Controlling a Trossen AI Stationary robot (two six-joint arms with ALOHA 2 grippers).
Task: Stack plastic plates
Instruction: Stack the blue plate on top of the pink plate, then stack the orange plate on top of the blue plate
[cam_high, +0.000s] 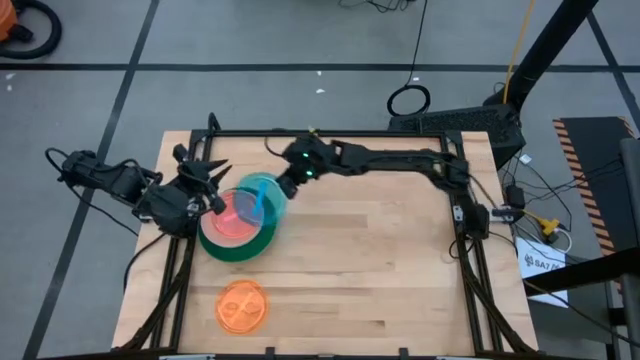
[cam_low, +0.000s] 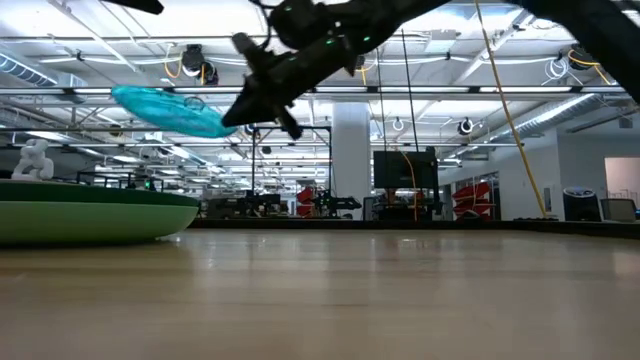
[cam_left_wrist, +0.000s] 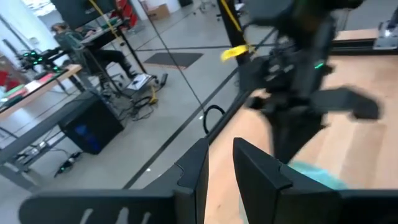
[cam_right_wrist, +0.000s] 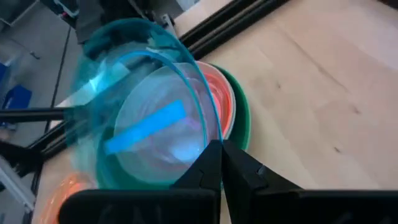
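Note:
My right gripper (cam_high: 283, 187) is shut on a translucent blue plate (cam_high: 262, 195) and holds it in the air over the stack, as the low view shows (cam_low: 165, 110). The stack is a large dark green plate (cam_high: 240, 247) lying flat on the table with a salmon-pink plate (cam_high: 232, 215) inside it. An orange plate (cam_high: 242, 305) lies flat by the near edge. My left gripper (cam_high: 205, 180) is open at the stack's left far side and touches nothing. My right gripper pinches the blue plate's rim (cam_right_wrist: 208, 134) between its two fingers, on the plate's side toward the table's right, coming slantwise from the far right. The plate is lifted clear and tilted (cam_low: 165, 110), above the green stack (cam_low: 90, 215).
The black frame rails (cam_high: 300, 133) run along the table's left, far and right edges. Bare wood (cam_high: 370, 260) lies to the right of the stack. The left arm (cam_high: 110, 178) reaches in from the table's left edge, close to the stack.

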